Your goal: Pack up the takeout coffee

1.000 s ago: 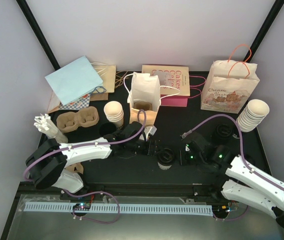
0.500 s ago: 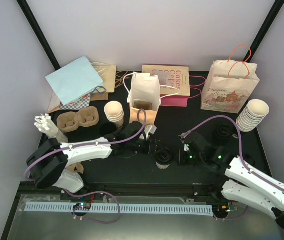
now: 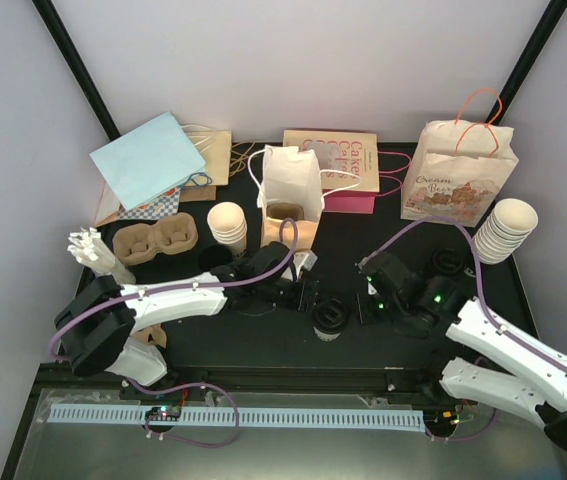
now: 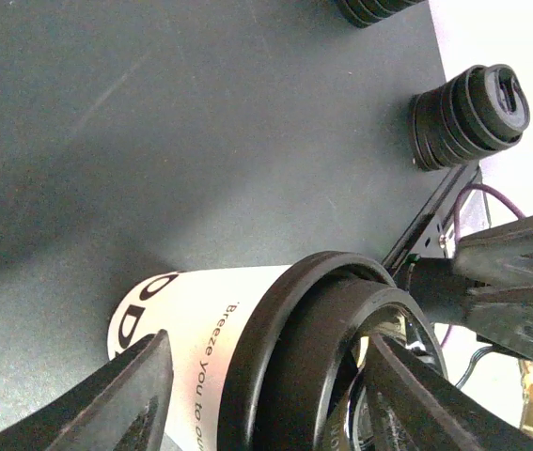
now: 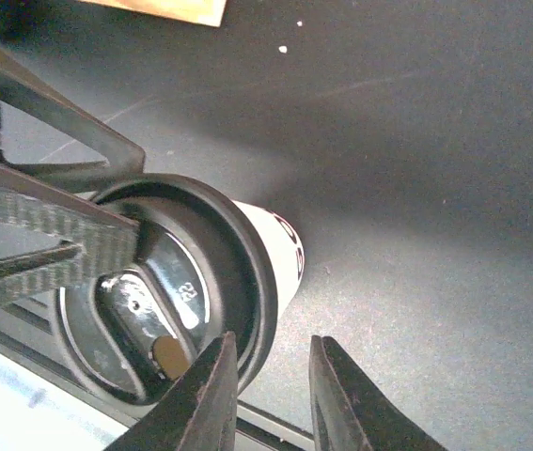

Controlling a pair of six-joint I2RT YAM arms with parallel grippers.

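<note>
Our left hand [image 4: 271, 343] has its fingers spread to the width of the small cream-white tapered paper cup with black lettering [image 4: 210, 319]. One finger lies in front of its wall and one in front of the lid, and we judge it is not clasping the cup. Our right hand [image 5: 271, 340] has its fingers drawn close with a narrow gap between them. The rim of the round black plastic lid [image 5: 153, 282] runs toward that gap, but we cannot tell whether they nip it. The risk, as we see it, lies in two hands working on one light cup. A sideways push on the lid could tilt the cup or skid it across the dark counter [image 4: 153, 141]. Too hard a squeeze could buckle the paper wall and spring the lid off. The fingers are also crowded enough to knock each other. We cannot tell whether the lid is seated all the way round, so lifting now might shed it. The cup stands on the counter near the middle of the scene, toward the near edge. The left hand is just to its left and the right hand just to its right. Farther off, a white paper bag with handles [image 3: 290, 185] stands open, and a brown moulded-pulp cup carrier [image 3: 155, 240] lies far left.
</note>
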